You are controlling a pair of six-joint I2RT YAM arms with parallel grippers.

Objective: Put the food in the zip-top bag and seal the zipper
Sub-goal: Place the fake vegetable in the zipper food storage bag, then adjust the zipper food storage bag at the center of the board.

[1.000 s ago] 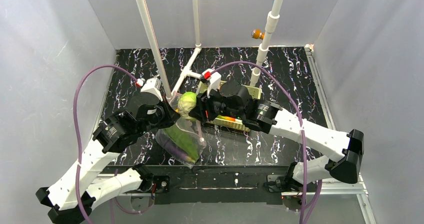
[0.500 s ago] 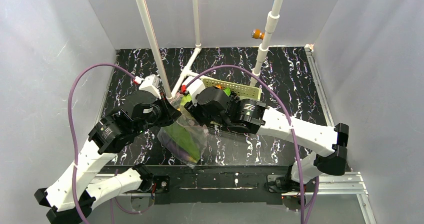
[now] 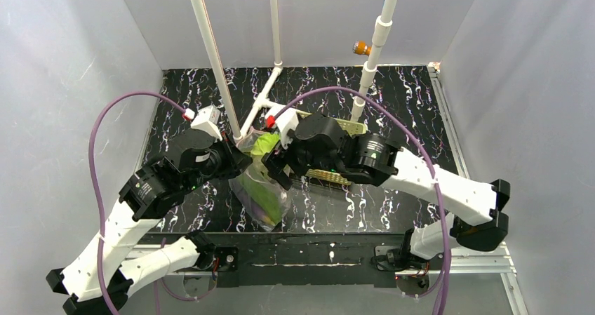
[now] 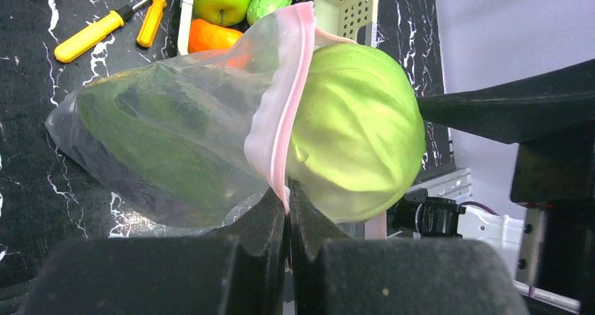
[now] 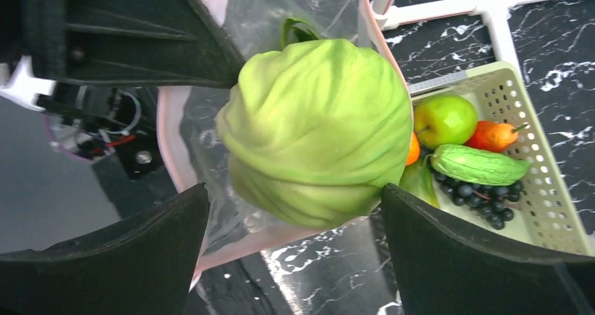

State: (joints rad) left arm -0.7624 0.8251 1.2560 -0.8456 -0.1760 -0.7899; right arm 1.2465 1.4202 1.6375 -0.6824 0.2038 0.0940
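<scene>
The clear zip-top bag (image 3: pixel 270 201) hangs between my grippers, with the green leaves (image 4: pixel 140 118) and the dark eggplant (image 4: pixel 133 185) inside. The pale-green cabbage (image 5: pixel 319 129) sits in the bag's mouth, about half of it sticking out past the pink zipper (image 4: pixel 284 118); it also shows in the top view (image 3: pixel 264 145). My left gripper (image 4: pixel 288 192) is shut on the zipper edge and holds the mouth up. My right gripper (image 5: pixel 295 189) is open wide on either side of the cabbage, not touching it.
The pale slotted basket (image 5: pixel 554 210) behind the bag holds an apple (image 5: pixel 443 118), a carrot, a green gourd and dark grapes. Two yellow screwdrivers (image 4: pixel 91 34) lie on the black marbled table. White pipe posts (image 3: pixel 263 97) stand close behind the bag.
My right gripper carried the cabbage over the bag's mouth, let it go there and opened. The left gripper kept its hold on the zipper edge.
</scene>
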